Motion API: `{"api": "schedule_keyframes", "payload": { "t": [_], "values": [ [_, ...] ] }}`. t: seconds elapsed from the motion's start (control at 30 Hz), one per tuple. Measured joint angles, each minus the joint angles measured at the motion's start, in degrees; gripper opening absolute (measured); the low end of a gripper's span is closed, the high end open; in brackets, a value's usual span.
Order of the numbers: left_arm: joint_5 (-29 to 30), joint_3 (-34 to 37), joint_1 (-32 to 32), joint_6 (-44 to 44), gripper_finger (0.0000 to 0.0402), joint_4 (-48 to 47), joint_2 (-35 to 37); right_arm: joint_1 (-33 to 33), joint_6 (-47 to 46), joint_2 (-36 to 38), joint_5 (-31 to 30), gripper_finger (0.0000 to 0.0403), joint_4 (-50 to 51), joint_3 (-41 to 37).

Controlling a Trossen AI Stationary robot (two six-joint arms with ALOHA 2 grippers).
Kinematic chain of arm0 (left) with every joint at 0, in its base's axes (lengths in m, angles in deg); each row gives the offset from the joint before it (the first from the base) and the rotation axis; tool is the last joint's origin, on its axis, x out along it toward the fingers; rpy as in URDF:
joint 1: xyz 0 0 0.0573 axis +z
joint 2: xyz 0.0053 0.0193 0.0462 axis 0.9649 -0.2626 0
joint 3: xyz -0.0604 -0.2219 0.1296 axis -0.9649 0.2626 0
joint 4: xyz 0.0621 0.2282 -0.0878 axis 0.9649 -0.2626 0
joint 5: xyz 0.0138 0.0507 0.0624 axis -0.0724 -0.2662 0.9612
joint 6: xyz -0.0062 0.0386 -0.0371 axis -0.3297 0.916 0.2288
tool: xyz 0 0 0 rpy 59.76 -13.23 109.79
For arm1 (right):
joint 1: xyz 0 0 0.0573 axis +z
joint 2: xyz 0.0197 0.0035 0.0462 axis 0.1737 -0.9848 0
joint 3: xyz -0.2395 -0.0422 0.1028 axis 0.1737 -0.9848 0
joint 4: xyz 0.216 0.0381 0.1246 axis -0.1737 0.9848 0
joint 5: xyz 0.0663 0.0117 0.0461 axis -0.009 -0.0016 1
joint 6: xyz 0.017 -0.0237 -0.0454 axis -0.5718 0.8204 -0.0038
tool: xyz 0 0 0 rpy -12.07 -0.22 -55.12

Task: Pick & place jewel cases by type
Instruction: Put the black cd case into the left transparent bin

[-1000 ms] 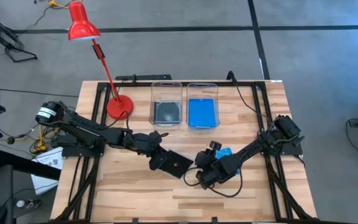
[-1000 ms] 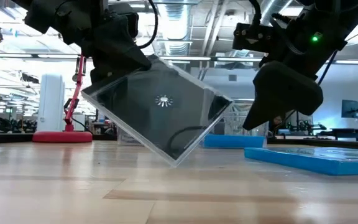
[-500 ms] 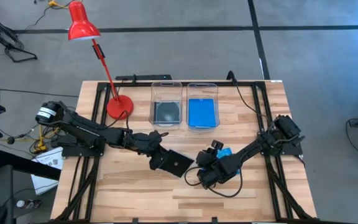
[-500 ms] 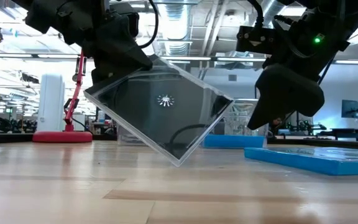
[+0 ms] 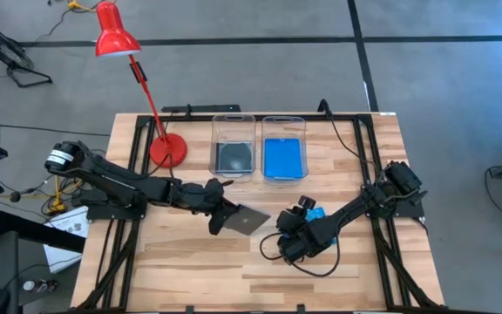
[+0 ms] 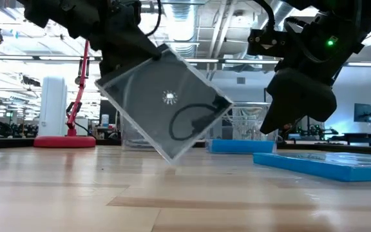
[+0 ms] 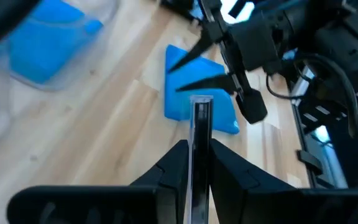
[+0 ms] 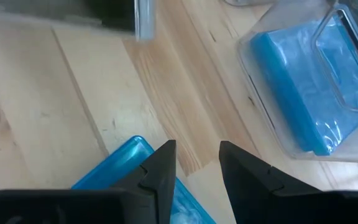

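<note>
A: High view: left gripper (image 5: 219,215) is clamped on the edge of a clear/dark jewel case (image 5: 244,220), held tilted and clear of the table (image 5: 190,270) near its middle. Low view confirms it, one corner hangs lowest and no part touches the wood

B: Right side?

A: Right gripper (image 5: 296,242) hovers low over a blue jewel case (image 5: 312,213) lying flat on the table. Fingers partly apart, nothing between them in the right wrist view, so no grip yet

B: Progress?

A: Partway, by my read. Left bin (image 5: 233,146) holds a dark case with a disc (image 5: 234,157), right bin (image 5: 284,147) holds blue (image 5: 284,158). Can't tell how many are stacked in either. Left to do: the held clear case probably goes to the left bin, the blue one on the table to the right bin

B: Counts?

A: Visible: two clear/dark cases (one in the bin, one in the air) and two blue (one in the bin, one on the table). Two bins, two arms, one red lamp (image 5: 116,35) at the back left. Any case hidden under the top ones I can't count
</note>
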Motion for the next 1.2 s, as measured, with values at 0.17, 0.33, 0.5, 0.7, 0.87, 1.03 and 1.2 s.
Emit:
{"api": "schedule_keyframes", "payload": {
  "t": [0.17, 0.33, 0.5, 0.7, 0.87, 1.03, 1.2],
  "values": [
    [2.99, 0.00, 0.00, 2.68, 0.0030, -0.17, 3.91, 0.25, -0.21, 0.00, -0.15, 0.0118, 0.31, 0.02],
    [5.61, 0.00, 0.06, 3.40, 0.0034, -2.14, 6.85, 0.27, -0.25, 0.00, -0.20, 0.0118, 0.32, 0.02],
    [8.54, 0.00, 0.04, 5.64, 0.0041, -2.18, 9.23, 0.27, -0.25, 0.00, -0.27, 0.0118, 0.18, 0.02],
    [13.97, 0.00, 2.25, 10.76, 0.0028, -1.89, 13.80, 0.26, -0.62, 0.00, -0.27, 0.0118, 0.11, 0.02],
    [17.13, -0.02, 6.03, 14.24, 0.0041, -1.79, 16.74, 0.25, -0.69, 0.00, -0.27, 0.0118, -0.13, 0.02],
    [16.97, -0.02, 12.01, 16.67, 0.0031, -0.90, 17.50, 0.26, -0.67, 0.00, -0.27, 0.0118, -0.14, 0.02],
    [13.36, -0.02, 18.94, 16.58, 0.0033, -0.44, 17.48, 0.25, -0.67, 0.00, -0.27, 0.0118, -0.15, 0.02]
  ]
}}
